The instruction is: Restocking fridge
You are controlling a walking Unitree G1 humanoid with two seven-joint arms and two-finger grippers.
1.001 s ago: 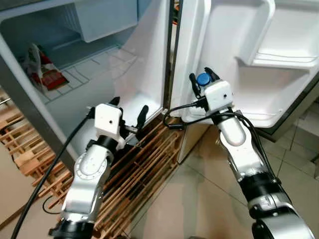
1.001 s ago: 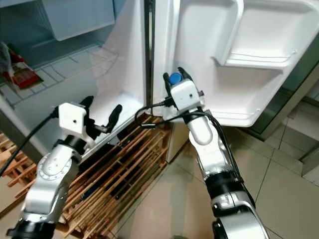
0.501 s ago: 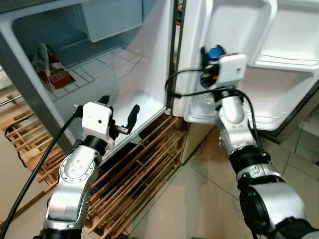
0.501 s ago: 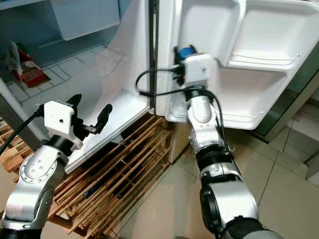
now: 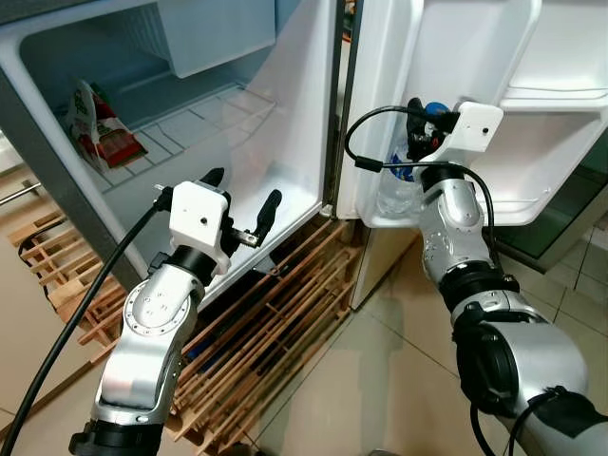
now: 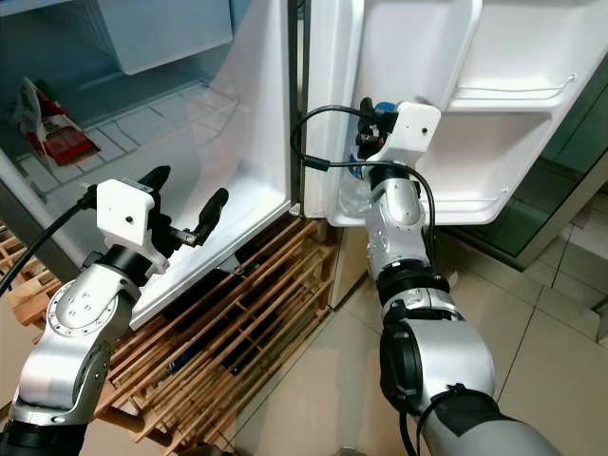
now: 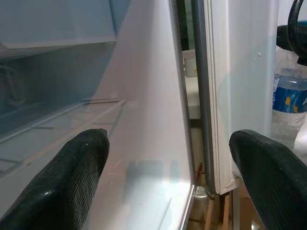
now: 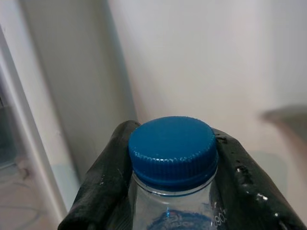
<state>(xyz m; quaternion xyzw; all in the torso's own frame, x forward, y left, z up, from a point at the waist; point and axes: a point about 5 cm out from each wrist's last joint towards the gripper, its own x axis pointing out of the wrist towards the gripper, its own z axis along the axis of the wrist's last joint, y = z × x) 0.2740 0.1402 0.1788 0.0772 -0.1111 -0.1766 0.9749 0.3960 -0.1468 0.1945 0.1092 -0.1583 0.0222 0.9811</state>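
Observation:
A clear water bottle [image 5: 396, 188] with a blue cap [image 8: 172, 148] and blue label stands upright in the lower shelf of the open fridge door [image 5: 494, 204]. My right gripper [image 5: 423, 123] is shut on its neck, the black fingers [image 8: 103, 182] pressing just under the cap. My left gripper [image 5: 239, 211] is open and empty, held in front of the fridge's lower front edge. In the left wrist view its fingers [image 7: 72, 177] stand wide apart, with the bottle [image 7: 288, 110] beyond the door edge.
The fridge compartment [image 5: 190, 133] is open, with a wire shelf holding a red and white packet [image 5: 95, 133]. An upper door shelf [image 5: 560, 90] is to the right of the bottle. A wooden slatted rack [image 5: 275, 323] lies on the tiled floor under the fridge.
My right gripper has moved the bottle into the lower door shelf. The left arm has stayed about where it was; the camera shifted a little.

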